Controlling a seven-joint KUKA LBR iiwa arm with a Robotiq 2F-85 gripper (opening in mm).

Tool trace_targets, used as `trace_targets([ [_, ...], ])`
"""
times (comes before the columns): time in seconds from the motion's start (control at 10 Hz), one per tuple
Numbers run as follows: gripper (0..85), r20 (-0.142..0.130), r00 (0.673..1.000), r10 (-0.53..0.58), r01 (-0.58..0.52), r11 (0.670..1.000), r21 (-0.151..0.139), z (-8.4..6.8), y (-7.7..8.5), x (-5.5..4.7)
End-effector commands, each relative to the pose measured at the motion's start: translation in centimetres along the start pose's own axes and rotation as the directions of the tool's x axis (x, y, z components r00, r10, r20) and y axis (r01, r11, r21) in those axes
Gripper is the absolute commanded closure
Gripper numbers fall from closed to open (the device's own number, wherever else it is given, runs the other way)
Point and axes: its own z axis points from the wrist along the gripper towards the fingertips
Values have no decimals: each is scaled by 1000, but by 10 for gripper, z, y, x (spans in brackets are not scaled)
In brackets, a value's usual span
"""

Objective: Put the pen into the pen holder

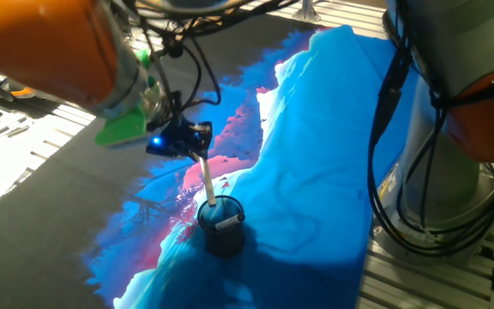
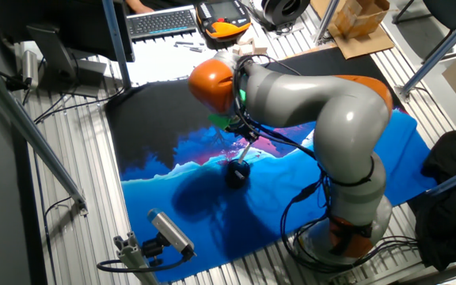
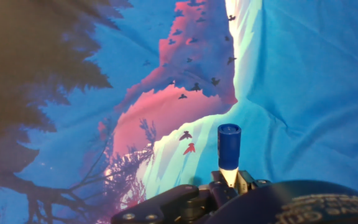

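- Here: claw clamped on the upper end of the pen, fingers closed tight around the barrel, just above the pen holder.
- Pen tilted a little, lower end down inside the pen holder, upper end up in the claw.
- Pen holder upright on the blue part of the printed cloth spread over the desk; a shorter white stick lying across its rim.
- From the other fixed view: same pen slanting down from the claw into the dark pen holder, with the grey and orange arm bent over it; cloth blue in front, black behind.
- From the hand view: dark blue end of the pen sticking up from the claw, pale barrel just below it between the fingers; behind it the cloth with pink sky, white peaks and small birds.
- Pen holder hidden in the hand view.
- Keyboard and an orange handset at the far edge of the desk, well apart from the pen holder.
- Green part on the wrist, just beside the claw.
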Motion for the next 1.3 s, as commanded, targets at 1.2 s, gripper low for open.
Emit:
trace_targets([
  [1.2,850,13,999,39,-40,999,33,13,9,34],
])
